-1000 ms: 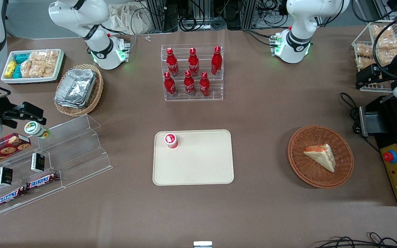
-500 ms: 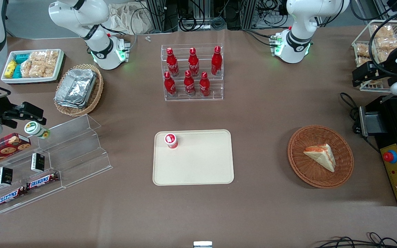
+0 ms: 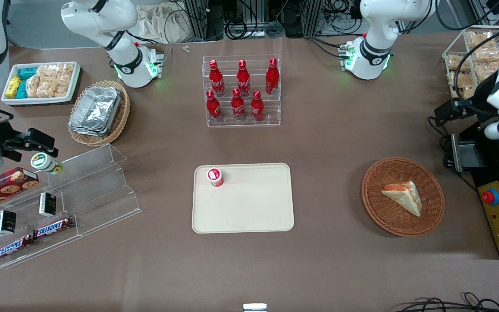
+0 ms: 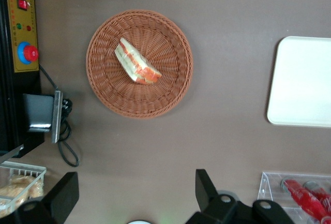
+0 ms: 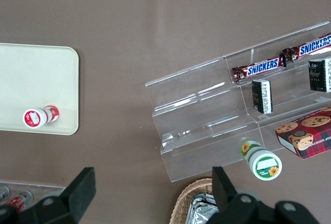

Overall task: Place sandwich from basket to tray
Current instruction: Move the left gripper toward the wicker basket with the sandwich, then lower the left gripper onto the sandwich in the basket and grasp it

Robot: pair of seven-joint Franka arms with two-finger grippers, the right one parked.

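Reaching in from the working arm's end of the brown table (image 3: pixel 340 143), the left arm hangs high over the table edge, above the black control box (image 3: pixel 498 203). Its gripper (image 4: pixel 135 195) looks straight down with the two dark fingers (image 4: pixel 206 188) spread wide apart, holding and touching nothing. The cream-beige tray (image 3: pixel 249 208) lies flat near the table's middle, a small red-and-white cup (image 3: pixel 215 177) standing in one corner of it. The round reddish-brown wicker basket (image 3: pixel 377 212) sits well apart from the tray, toward the working arm's end and nearer the front camera than the gripper. The sandwich (image 3: pixel 403 196), a pale wedge with orange-red and green stripes along its edge, lies in the basket, near its centre.
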